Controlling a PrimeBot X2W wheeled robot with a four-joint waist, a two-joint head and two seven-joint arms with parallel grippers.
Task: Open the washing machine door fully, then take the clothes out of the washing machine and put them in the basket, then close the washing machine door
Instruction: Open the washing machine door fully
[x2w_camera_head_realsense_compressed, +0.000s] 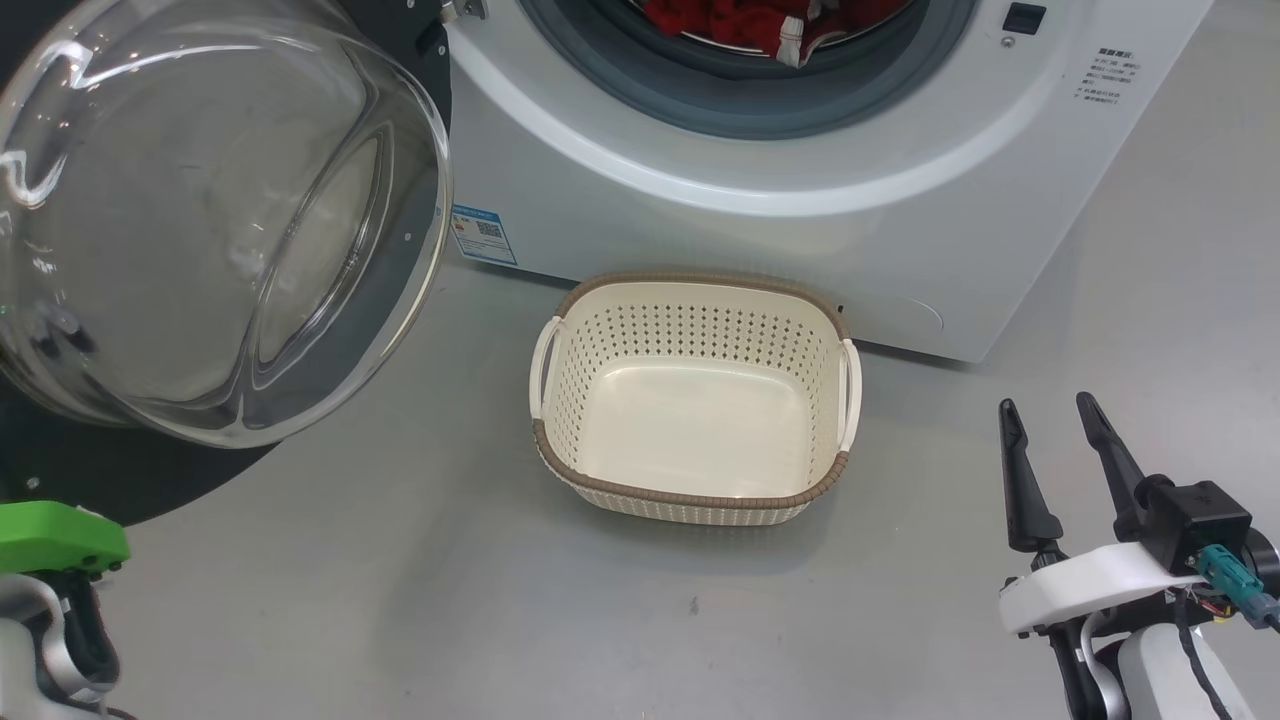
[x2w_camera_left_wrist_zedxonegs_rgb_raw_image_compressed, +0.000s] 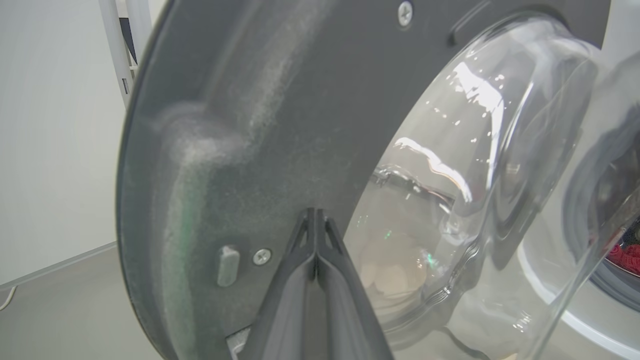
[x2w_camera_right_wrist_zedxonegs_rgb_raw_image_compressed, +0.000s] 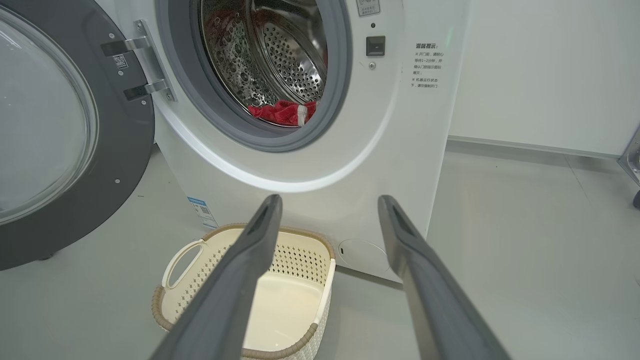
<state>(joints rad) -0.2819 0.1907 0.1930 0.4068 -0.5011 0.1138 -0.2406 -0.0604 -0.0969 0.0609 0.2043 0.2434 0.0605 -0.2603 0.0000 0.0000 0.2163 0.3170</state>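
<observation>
Your left claw (x2w_camera_left_wrist_zedxonegs_rgb_raw_image_compressed: 316, 212) sits closed by the open door (x2w_camera_left_wrist_zedxonegs_rgb_raw_image_compressed: 250, 125); your right claw (x2w_camera_head_realsense_compressed: 1045, 402) gapes; clothes (x2w_camera_right_wrist_zedxonegs_rgb_raw_image_compressed: 282, 111) in washer (x2w_camera_right_wrist_zedxonegs_rgb_raw_image_compressed: 300, 170).

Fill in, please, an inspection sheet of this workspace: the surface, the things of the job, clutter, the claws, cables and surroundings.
Surface: grey floor, smooth and even.
Job's things: washing machine door open, swung out to the left; washing machine with its drum exposed; clothes red, lying in the drum near its front; basket on the floor before the machine, empty.
Clutter: nothing seen.
Claws: left claw shut, tips close to the door's grey inner face, contact cannot be told; right claw open, holding nothing, to the right of the basket.
Cables: dark cable with a teal plug at the right wrist.
Surroundings: white wall beside the machine.
</observation>
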